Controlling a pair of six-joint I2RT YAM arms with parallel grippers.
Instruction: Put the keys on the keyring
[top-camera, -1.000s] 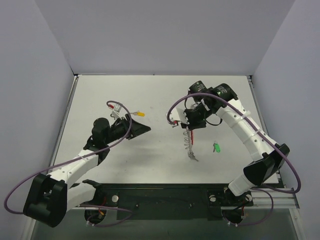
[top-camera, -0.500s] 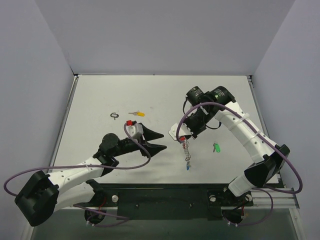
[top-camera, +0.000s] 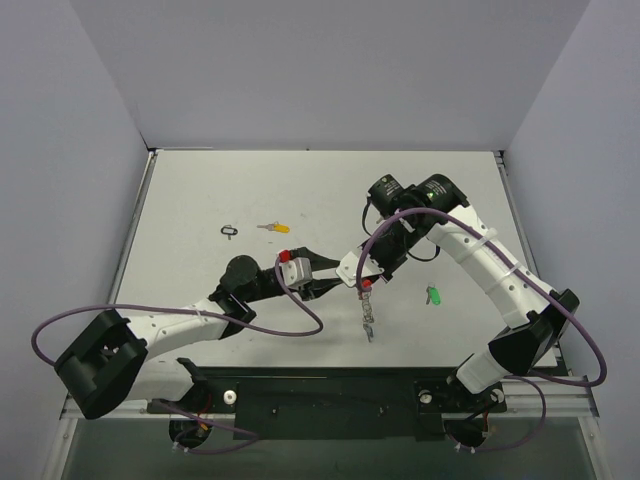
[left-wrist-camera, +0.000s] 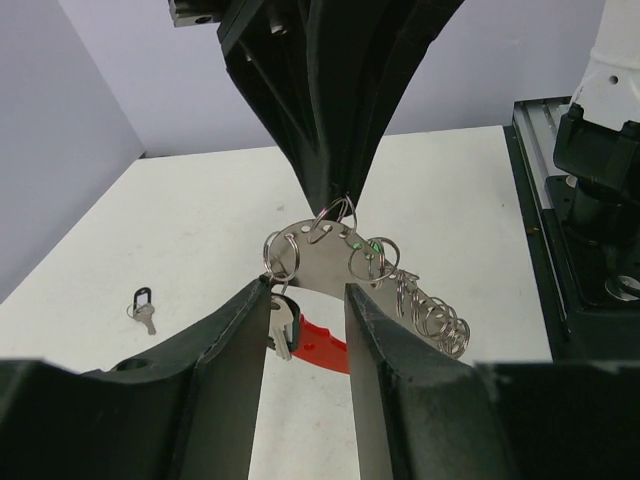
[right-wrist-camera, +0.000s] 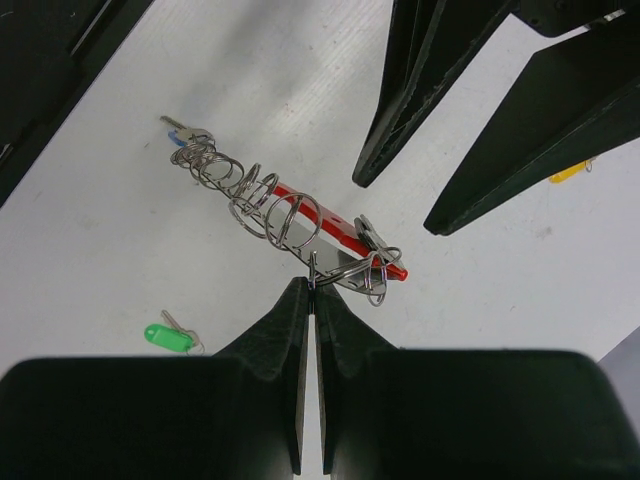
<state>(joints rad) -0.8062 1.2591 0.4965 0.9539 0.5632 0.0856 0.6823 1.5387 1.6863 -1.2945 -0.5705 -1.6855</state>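
Observation:
My right gripper (right-wrist-camera: 313, 287) is shut on one ring of the keyring (right-wrist-camera: 285, 215), a silver plate and coil with a red piece, which hangs from it over the table (top-camera: 369, 315). A black-headed key (left-wrist-camera: 281, 325) and a blue-headed key (right-wrist-camera: 177, 127) hang on it. My left gripper (left-wrist-camera: 305, 300) is open, its fingers standing on either side of the keyring's (left-wrist-camera: 320, 262) red end without pinching it. A green key (top-camera: 434, 295) lies right of the keyring, but left of it in the right wrist view (right-wrist-camera: 166, 337). A yellow key (top-camera: 273, 228) lies at the back left.
A small black loop (top-camera: 229, 231) lies left of the yellow key, and shows in the left wrist view (left-wrist-camera: 142, 300). The black base rail (top-camera: 330, 395) runs along the table's near edge. Both arms meet at the table's middle.
My left arm has swung from the back left, near the yellow key, over to the keyring, and its jaws have narrowed. The right gripper has carried the keyring nearer and slightly left.

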